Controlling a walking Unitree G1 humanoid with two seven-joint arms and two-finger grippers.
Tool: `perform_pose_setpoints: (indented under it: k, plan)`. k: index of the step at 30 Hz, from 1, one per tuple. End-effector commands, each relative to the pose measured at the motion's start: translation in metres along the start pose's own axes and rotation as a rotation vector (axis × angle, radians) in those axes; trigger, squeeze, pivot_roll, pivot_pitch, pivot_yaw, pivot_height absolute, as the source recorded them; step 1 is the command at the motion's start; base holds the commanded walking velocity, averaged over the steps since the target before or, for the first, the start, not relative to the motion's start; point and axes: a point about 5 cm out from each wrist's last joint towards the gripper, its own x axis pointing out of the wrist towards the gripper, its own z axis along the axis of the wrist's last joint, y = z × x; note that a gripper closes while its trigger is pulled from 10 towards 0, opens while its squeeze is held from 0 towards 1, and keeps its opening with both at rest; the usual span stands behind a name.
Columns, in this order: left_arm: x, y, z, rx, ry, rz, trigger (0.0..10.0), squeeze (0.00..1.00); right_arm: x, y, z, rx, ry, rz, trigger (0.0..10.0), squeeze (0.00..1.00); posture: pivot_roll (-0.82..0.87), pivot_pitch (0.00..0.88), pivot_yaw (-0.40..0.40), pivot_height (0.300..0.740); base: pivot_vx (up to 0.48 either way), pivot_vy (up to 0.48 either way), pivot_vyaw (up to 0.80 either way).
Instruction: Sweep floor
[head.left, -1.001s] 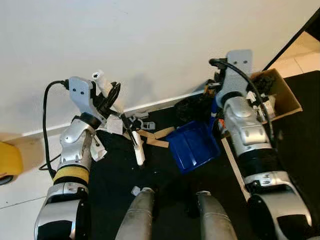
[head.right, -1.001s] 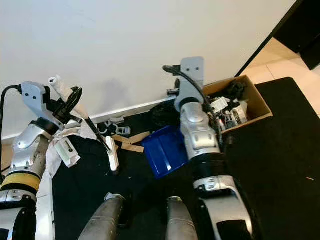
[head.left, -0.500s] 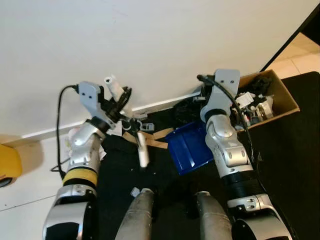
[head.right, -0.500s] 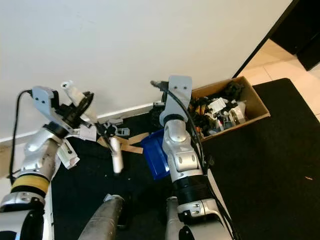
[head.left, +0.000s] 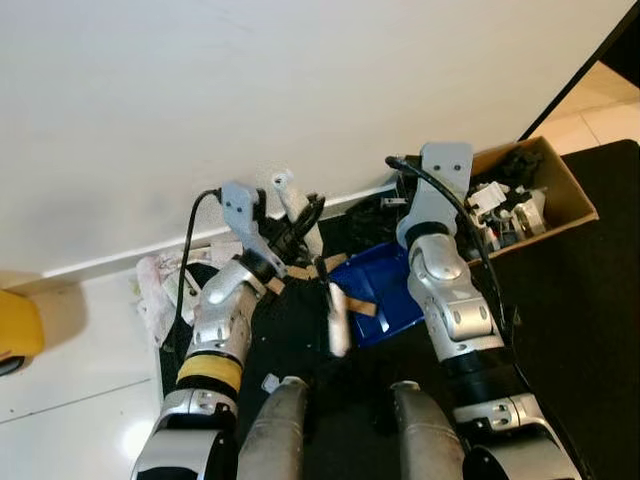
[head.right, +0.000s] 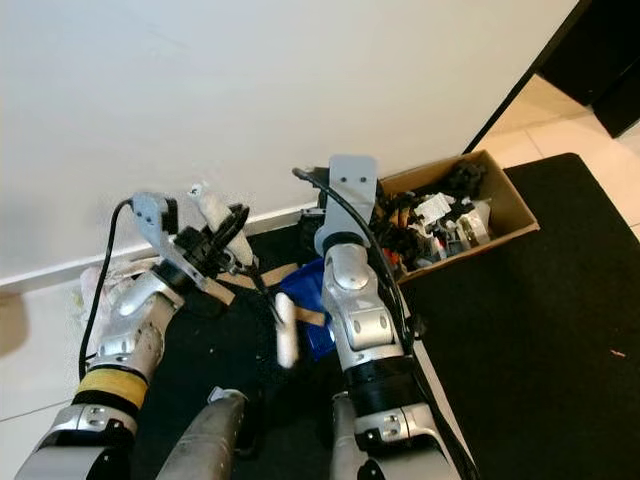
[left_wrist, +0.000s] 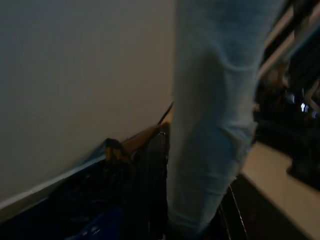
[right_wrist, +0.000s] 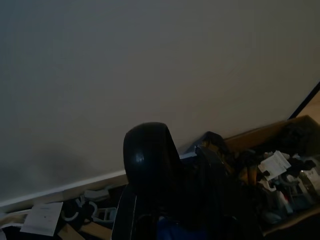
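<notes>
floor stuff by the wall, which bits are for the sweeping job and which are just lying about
For the job:
- white-handled brush in the left gripper
- blue plastic dustpan at the right gripper
- brown cardboard scraps at its edge

Lying about:
- open cardboard box of mixed clutter
- crumpled white cloth
- yellow object at the far left

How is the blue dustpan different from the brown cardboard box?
The blue plastic dustpan is flat and shallow, while the brown cardboard box has tall walls. The dustpan holds just a strip of cardboard at its edge, but the box is stuffed with a jumble of dark and white odds and ends. The dustpan sits between the robot's two arms; the box lies off to its right. Both rest on the floor near the white wall.
</notes>
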Motion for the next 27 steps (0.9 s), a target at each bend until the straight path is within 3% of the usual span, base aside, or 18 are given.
perform_pose_setpoints:
  k: [1, 3, 5, 10, 13, 19, 21, 23, 27]
  plan:
    - [0.003, 0.000, 0.012, -0.030, -0.073, 0.014, 10.0, 0.00, -0.009, 0.006, -0.029, 0.079, 0.128, 0.011, 10.0, 0.00, 0.21, 0.381, -0.024, 0.740, 0.000, 0.000, 0.00]
    - [0.002, 0.005, 0.022, -0.012, -0.101, 0.034, 10.0, 0.00, -0.009, 0.003, -0.030, 0.079, 0.131, 0.004, 10.0, 0.00, 0.21, 0.381, -0.024, 0.740, 0.000, 0.000, 0.00]
    - [-0.007, 0.020, 0.044, 0.079, -0.119, 0.069, 10.0, 0.00, -0.009, -0.001, -0.032, 0.077, 0.137, -0.005, 10.0, 0.00, 0.22, 0.382, -0.020, 0.740, 0.000, 0.000, 0.00]
    - [-0.017, 0.031, 0.054, 0.182, -0.091, 0.085, 10.0, 0.00, -0.009, -0.002, -0.034, 0.075, 0.139, -0.006, 10.0, 0.00, 0.22, 0.383, -0.019, 0.740, 0.000, 0.000, 0.00]
    - [-0.040, 0.046, 0.064, 0.369, 0.001, 0.120, 10.0, 0.00, -0.010, -0.003, -0.036, 0.069, 0.146, -0.006, 10.0, 0.00, 0.23, 0.386, -0.020, 0.740, 0.000, 0.000, 0.00]
    - [-0.062, 0.059, 0.067, 0.508, 0.111, 0.172, 10.0, 0.00, -0.012, -0.004, -0.039, 0.063, 0.152, -0.004, 10.0, 0.00, 0.22, 0.387, -0.024, 0.740, 0.000, 0.000, 0.00]
    - [-0.064, 0.061, 0.068, 0.541, 0.121, 0.186, 10.0, 0.00, -0.012, -0.004, -0.039, 0.061, 0.152, -0.003, 10.0, 0.00, 0.22, 0.387, -0.024, 0.740, 0.000, 0.000, 0.00]
    - [-0.064, 0.067, 0.070, 0.641, 0.157, 0.191, 10.0, 0.00, -0.012, -0.004, -0.039, 0.054, 0.148, -0.005, 10.0, 0.00, 0.22, 0.387, -0.028, 0.740, 0.000, 0.000, 0.00]
    - [-0.061, 0.071, 0.058, 0.659, 0.212, 0.167, 10.0, 0.00, -0.012, -0.005, -0.038, 0.048, 0.145, -0.009, 10.0, 0.00, 0.19, 0.393, -0.032, 0.740, 0.000, 0.000, 0.00]
